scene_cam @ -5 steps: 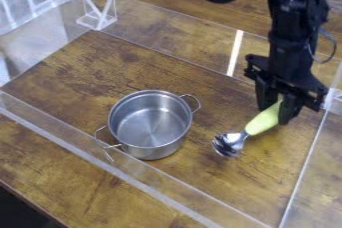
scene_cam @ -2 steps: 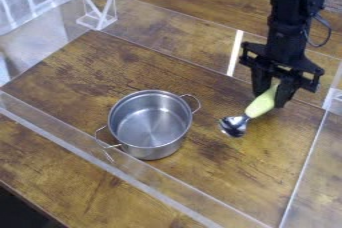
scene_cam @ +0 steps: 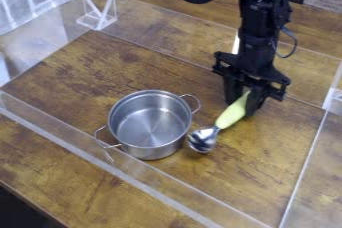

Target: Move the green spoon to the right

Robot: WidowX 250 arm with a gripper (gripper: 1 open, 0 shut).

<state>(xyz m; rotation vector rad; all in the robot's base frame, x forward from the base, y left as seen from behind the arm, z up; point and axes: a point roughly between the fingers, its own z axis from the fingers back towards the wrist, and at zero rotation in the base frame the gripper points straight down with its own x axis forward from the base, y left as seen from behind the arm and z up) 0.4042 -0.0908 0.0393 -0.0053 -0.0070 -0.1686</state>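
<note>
The green spoon (scene_cam: 233, 115) has a yellow-green handle and a shiny silver bowl, and it slants down to the left. Its bowl rests on the wooden table just to the right of the steel pot. My gripper (scene_cam: 250, 96) points straight down over the upper end of the handle. Its black fingers (scene_cam: 263, 89) are shut on that end. The spoon's lower end touches or nearly touches the table; I cannot tell which.
The round steel pot (scene_cam: 150, 124) with two handles stands left of the spoon, close to its bowl. A clear acrylic wall (scene_cam: 305, 177) borders the wooden table on all sides. A white triangular stand (scene_cam: 96, 12) sits at the back left.
My gripper and the spoon in it have moved to the left, toward the pot. The spoon's bowl now lies next to the pot's right side. The pot has not moved.
</note>
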